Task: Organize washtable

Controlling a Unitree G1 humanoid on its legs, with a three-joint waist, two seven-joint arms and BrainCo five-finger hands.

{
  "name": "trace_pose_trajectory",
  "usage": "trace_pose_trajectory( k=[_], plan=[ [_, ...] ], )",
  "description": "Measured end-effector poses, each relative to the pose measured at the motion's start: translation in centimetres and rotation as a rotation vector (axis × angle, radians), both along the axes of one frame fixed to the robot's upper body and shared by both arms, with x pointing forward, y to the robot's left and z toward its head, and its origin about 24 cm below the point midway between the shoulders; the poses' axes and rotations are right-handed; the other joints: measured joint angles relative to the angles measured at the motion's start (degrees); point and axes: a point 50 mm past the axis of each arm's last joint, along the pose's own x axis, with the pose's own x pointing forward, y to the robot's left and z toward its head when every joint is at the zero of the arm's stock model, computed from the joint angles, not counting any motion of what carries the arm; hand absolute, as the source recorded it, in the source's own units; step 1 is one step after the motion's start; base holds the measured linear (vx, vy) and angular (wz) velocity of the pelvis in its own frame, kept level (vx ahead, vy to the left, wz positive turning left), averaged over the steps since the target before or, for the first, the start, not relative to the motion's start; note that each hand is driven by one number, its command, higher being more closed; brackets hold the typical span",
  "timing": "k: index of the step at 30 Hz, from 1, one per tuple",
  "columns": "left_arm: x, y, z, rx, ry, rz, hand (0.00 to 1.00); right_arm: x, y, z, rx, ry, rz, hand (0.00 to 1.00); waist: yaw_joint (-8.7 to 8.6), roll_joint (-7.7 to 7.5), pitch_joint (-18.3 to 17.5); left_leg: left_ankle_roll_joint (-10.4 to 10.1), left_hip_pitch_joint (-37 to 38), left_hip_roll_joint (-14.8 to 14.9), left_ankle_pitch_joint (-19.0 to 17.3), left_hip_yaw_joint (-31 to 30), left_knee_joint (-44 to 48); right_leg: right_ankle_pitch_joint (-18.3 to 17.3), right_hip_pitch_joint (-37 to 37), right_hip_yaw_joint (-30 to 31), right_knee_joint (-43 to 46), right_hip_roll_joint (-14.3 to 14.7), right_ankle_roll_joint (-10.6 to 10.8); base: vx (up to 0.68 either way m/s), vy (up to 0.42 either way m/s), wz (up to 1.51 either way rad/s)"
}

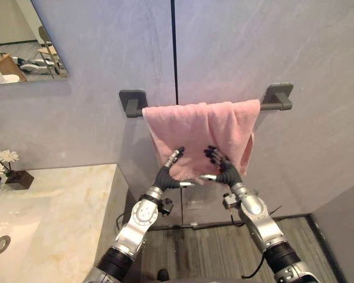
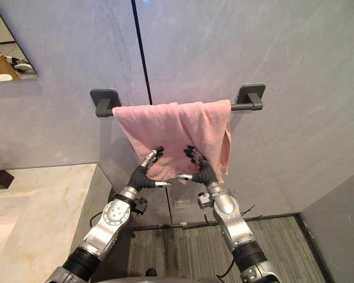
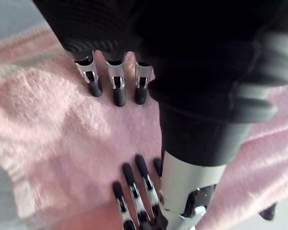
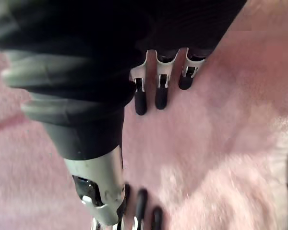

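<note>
We have the pink towel [image 1: 189, 127] draped over the dark towel bar [image 1: 271, 107] on the wall, above and to the right of the counter [image 1: 71, 200]. Both arms reach up to its lower part: the left robot hand [image 1: 164, 175] and the right robot hand [image 1: 228, 173] lie close together on the cloth, fingers [image 3: 118, 93] straight and flat against it, thumbs turned in toward each other near the bottom edge, nothing pinched. We judge the step to be smoothing and squaring the towel. It hangs unevenly: the right part is doubled over in a fold and drops lower than the left. To do this well we press lightly, since the cloth only rests over the bar and a hard downward drag could pull it off. We would stroke outward from the middle with both palms at equal pace, then ease the folded right side flat, so the lower edge ends level.
</note>
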Motion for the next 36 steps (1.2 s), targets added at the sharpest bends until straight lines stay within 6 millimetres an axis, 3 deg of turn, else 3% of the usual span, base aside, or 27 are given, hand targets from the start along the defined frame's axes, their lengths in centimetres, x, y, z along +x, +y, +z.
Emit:
trace_pose_trajectory(
  k=[8, 22, 27, 31, 36],
  plan=[
    [-0.1, 4.0, -0.4, -0.032, 0.01, 0.207, 0.0, -1.8, -5.0, 0.7, 0.149, -0.045, -0.27, 0.0, -0.29, -0.31, 0.2, 0.0, 0.0, 0.2, 0.0, 0.7, 0.0, 0.5, 0.2, 0.4, -0.9, 0.1, -0.3, 0.0, -0.011, -0.03],
    [-2.4, 7.7, -2.4, -0.066, 0.086, 0.403, 0.0, -5.9, -8.5, 0.5, 0.135, -0.085, -0.466, 0.0, -0.54, -0.99, 0.6, -0.4, 0.2, 0.8, -0.3, 1.8, 0.0, 1.3, 0.0, 1.2, -1.9, 0.9, -0.4, -0.02, -0.005, -0.05],
    [-4.5, 9.0, -3.9, -0.066, 0.151, 0.481, 0.0, -7.9, -9.6, -1.3, 0.01, -0.001, -0.535, 0.0, -0.51, -0.99, 0.6, -0.5, 0.2, 0.8, -0.4, 1.7, 0.0, 1.3, 0.1, 1.0, -1.9, 0.9, -0.3, 0.0, -0.003, 0.01],
    [-7.1, 9.9, -6.1, -0.045, 0.261, 0.512, 0.0, -9.9, -10.8, -4.6, -0.078, 0.163, -0.58, 0.0, -0.54, -1.02, 0.6, -0.5, 0.3, 0.7, -0.4, 0.6, 0.0, 1.2, 1.2, -0.1, -2.5, 0.8, -0.3, 0.01, -0.021, 0.12],
    [-10.5, 9.9, -9.8, -0.042, 0.451, 0.537, 0.0, -12.1, -10.3, -8.6, -0.088, 0.366, -0.567, 0.0, -0.11, -0.87, 0.6, -0.9, 0.4, 0.7, -0.9, 0.5, 0.0, 0.5, 1.3, -0.4, -2.4, 0.5, 0.0, 0.0, -0.005, 0.03]
  ],
)
